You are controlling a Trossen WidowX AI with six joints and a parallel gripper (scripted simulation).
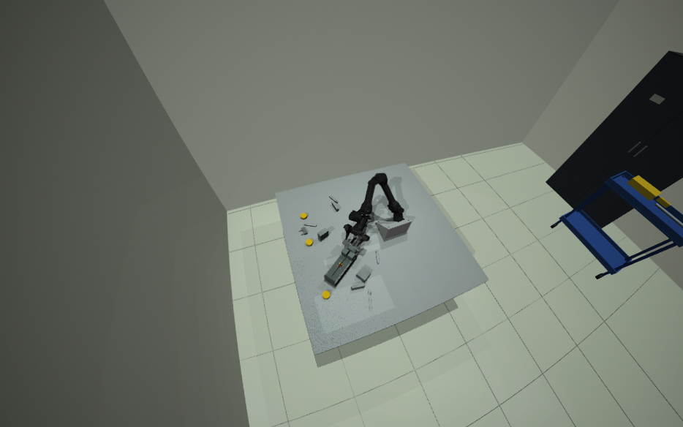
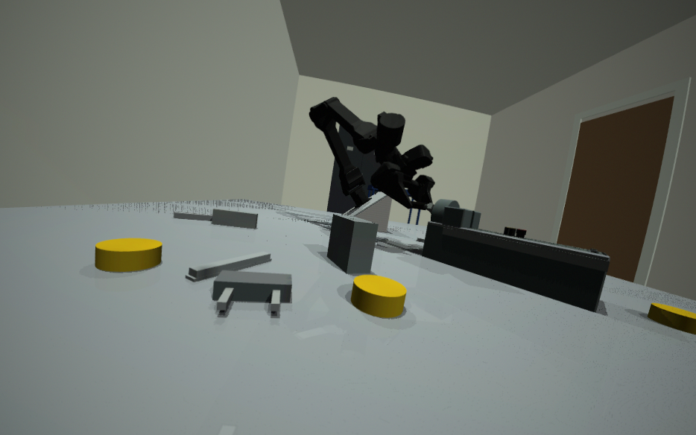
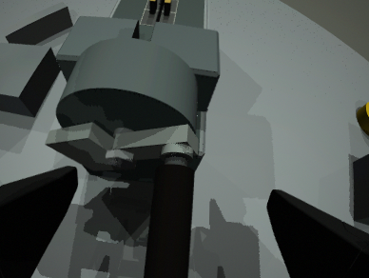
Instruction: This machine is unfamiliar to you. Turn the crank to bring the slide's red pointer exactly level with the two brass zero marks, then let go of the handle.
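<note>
The grey machine [image 1: 332,276] [image 2: 518,272] carries a round drum [image 3: 133,71] at its near end. The pale crank arm [image 3: 152,135] crosses the drum's face. Its dark handle [image 3: 170,224] points toward the wrist camera. My gripper [image 1: 355,242] [image 2: 419,206] [image 3: 175,189] is open, with one finger on either side of the handle and visible gaps on both sides. The red pointer [image 1: 340,264] [image 2: 521,233] sits on the machine's top. Two brass marks [image 3: 160,6] show at the wrist view's top edge, where the pointer is out of frame. Its exact alignment cannot be told.
Yellow discs [image 1: 308,242] [image 2: 378,296] stand on the table. An upright grey block [image 1: 322,234] [image 2: 354,243] stands beside the machine. Another grey block [image 1: 363,273] [image 3: 24,76] lies on its other side. A pale angled box [image 1: 394,229] stands near the arm's base.
</note>
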